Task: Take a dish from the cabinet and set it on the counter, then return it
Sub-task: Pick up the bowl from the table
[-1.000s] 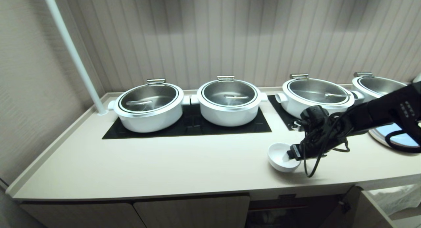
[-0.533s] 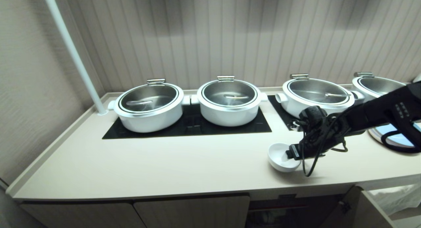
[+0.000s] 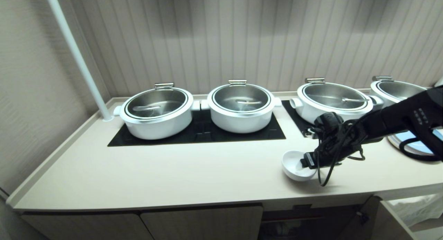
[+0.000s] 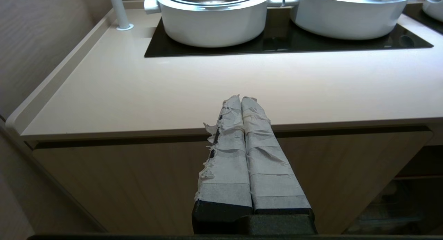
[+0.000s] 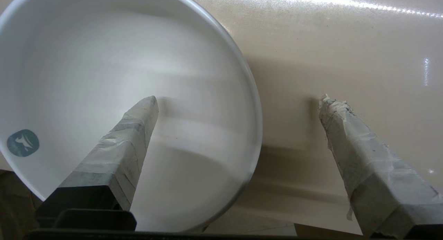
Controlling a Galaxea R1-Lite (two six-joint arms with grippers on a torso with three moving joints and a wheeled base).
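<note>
Counter cream, glossy; white pots on black panels; fluted wall.

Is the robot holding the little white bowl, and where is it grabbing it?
No. The right gripper is open, one finger inside the bowl and one outside its rim, gripping nothing. The bowl sits on the counter. The left gripper is shut and empty.

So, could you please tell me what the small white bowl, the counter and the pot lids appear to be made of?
The bowl looks like glazed ceramic or perhaps melamine: glossy white with soft highlights and a small printed mark inside. The counter seems a smooth cream solid surface or laminate, with a satin sheen that mirrors the lights. The pot lids look like brushed stainless steel, grey and dully reflective.
</note>
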